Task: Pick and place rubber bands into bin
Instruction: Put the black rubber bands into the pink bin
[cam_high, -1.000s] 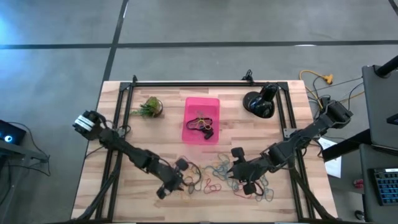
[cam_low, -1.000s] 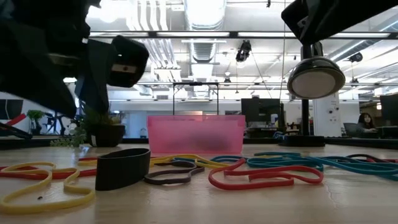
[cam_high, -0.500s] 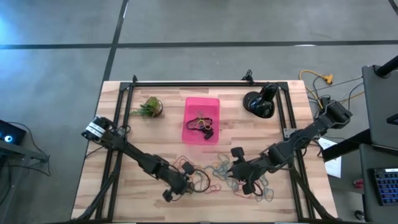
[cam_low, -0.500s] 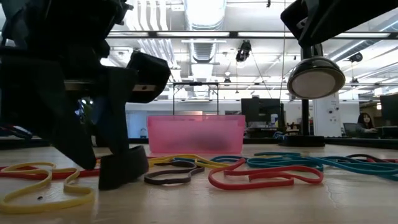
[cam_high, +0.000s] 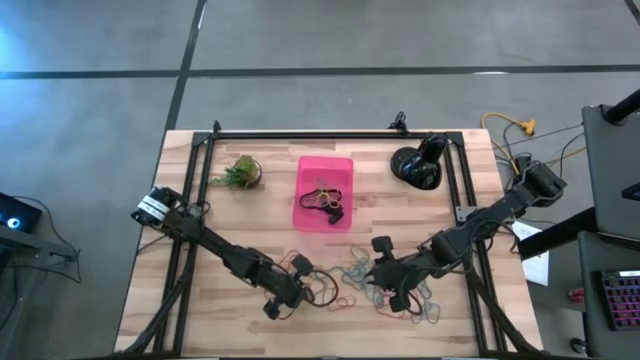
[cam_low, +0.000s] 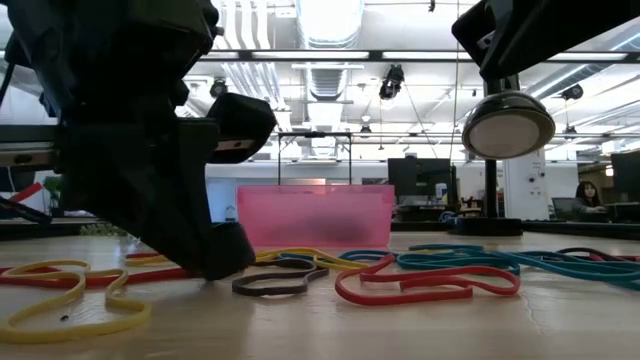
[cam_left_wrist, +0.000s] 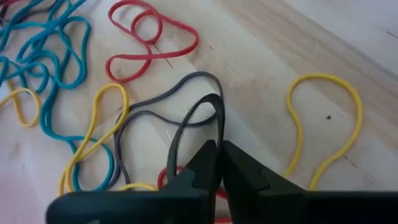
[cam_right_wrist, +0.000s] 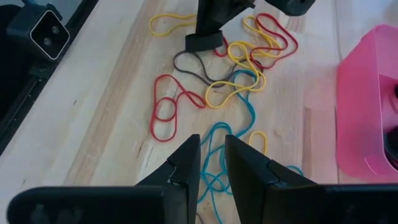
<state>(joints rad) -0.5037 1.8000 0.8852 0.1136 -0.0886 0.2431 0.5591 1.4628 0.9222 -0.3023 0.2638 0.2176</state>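
on the near part of the pale wooden table (cam_high: 200, 190) most of the thin coloured elastic rubber bands (cam_high: 352, 275) lie loose: red, yellow, teal and dark grey loops tangled between the two arms. only a few dark and orange bands rest inside the bright pink translucent rectangular plastic bin (cam_high: 309, 215), which sits farther back at the table's middle. by my reading the job is at an early stage, with far more left than done.

the left gripper (cam_left_wrist: 216, 150) is down on the table at the near left edge of the pile, its fingers closed to a narrow slit on a dark grey rubber band (cam_left_wrist: 198, 118) that loops out just ahead of the tips. the right gripper (cam_right_wrist: 211, 155) hovers over the teal bands at the near right of the pile, its fingers a little apart and holding nothing.

half a second ago the left gripper stood just left of where it is now, its fingers upright on the table; one second ago it hung clear above the bands. since then it has come down and tipped in over the grey band. the right arm, the bin and its contents have not changed.
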